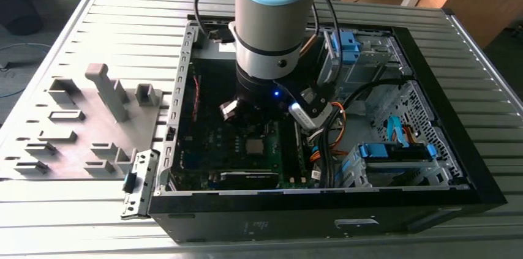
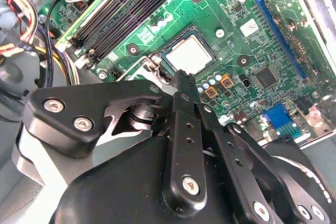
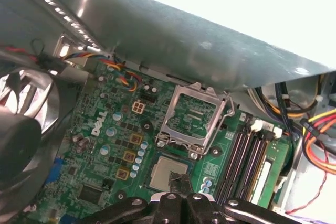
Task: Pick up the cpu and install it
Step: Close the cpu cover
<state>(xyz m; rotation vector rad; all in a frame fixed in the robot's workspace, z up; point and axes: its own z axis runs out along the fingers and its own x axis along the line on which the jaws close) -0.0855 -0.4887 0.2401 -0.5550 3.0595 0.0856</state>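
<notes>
Though the linkage hides part of them in both wrist views, the jaws seem drawn narrow with nothing held between them, and their dark fingertips [image 2: 181,83] stand at one edge of the cpu [image 2: 189,56]; whether they touch it I cannot tell. This small square chip lies flat in its socket, silvery top up, on the green motherboard [image 2: 210,19]. Just beside the chip, in the first wrist view, the socket's metal retention frame [image 3: 191,116] is swung open and not closed over it. On the chip's other side run the long black memory slots [image 2: 126,11], and past them bundles of yellow, orange and black cables [image 3: 315,129]. A round fan [image 3: 21,129] sits near the board's far end. In the exterior view the arm [image 1: 274,20] reaches straight down into the open black computer case [image 1: 327,201], which lies on its side on a ribbed metal worktop [image 1: 122,20]. A grey fixture block [image 1: 82,130] with several upright posts rests on the worktop at the exterior view's left, just beside the case.
</notes>
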